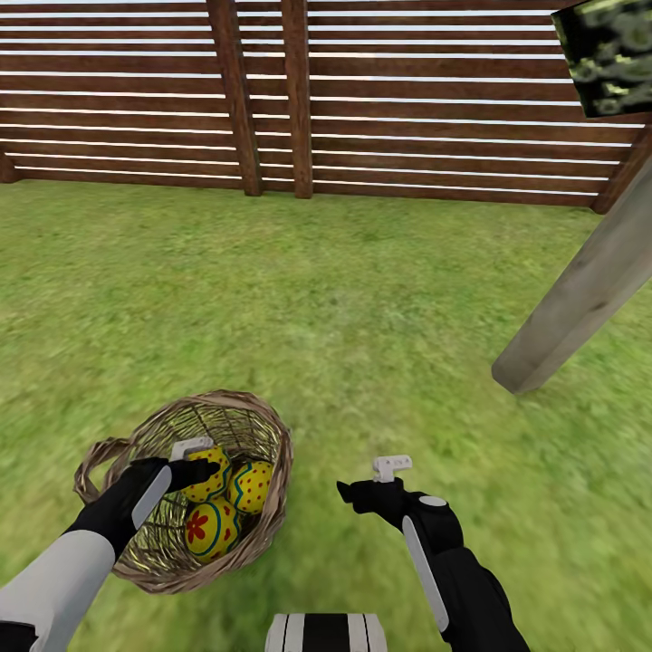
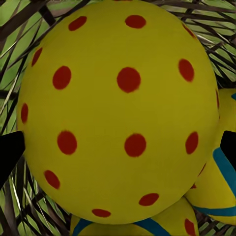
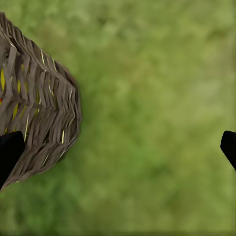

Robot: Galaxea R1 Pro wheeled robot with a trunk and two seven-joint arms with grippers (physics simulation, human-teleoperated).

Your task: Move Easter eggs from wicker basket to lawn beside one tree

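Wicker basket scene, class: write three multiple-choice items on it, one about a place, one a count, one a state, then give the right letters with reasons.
1. Where does the deep round brown wicker basket sit?
A. on the mottled green lawn
B. against the slatted fence
C. at the foot of the trunk

2. How many glossy yellow eggs lie in it?
A. one
B. two
C. three

3. How is the left tool placed?
A. inside the basket, at the red-dotted egg
B. over bare grass
C. on the trunk

Answers: 1 A, grass shows all around it. 2 C, the head view shows the dotted egg, the zigzag egg and the flower egg. 3 A, its black fingertips flank that egg.
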